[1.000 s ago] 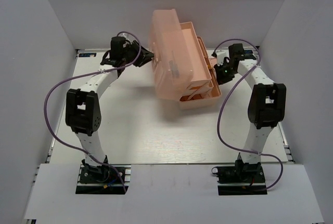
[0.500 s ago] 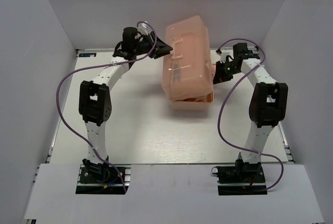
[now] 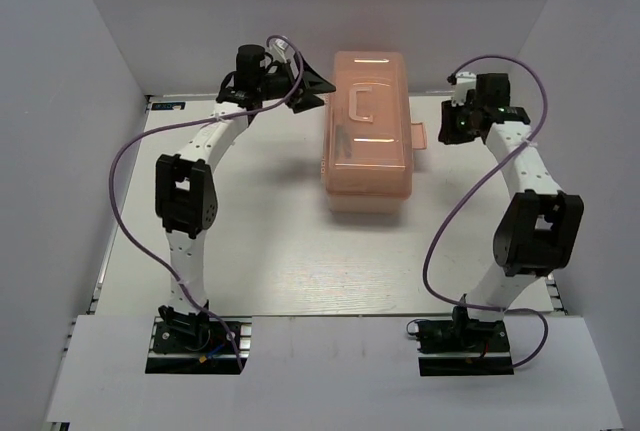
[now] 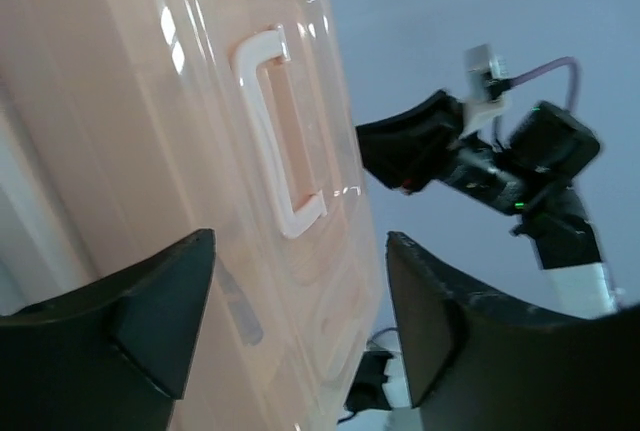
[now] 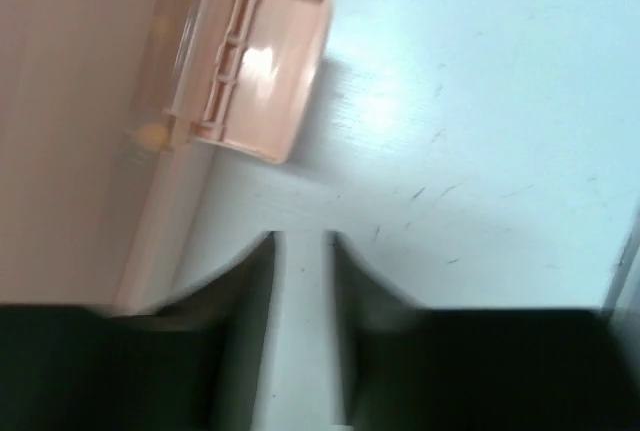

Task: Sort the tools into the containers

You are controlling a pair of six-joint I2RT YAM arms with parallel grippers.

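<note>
Left jaws stand wide apart and empty, clear of the shut toolbox (image 3: 366, 141) just to their right on the surface. Right jaws, barely parted and empty, hang beside its latch flap (image 5: 262, 81), which juts out unfastened, probably the next thing to press.

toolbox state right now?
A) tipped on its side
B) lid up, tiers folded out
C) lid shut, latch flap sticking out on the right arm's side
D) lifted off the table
C: the toolbox sits flat on the table with its lid down and its handle on top, and the latch flap juts out sideways toward the right arm.
</note>
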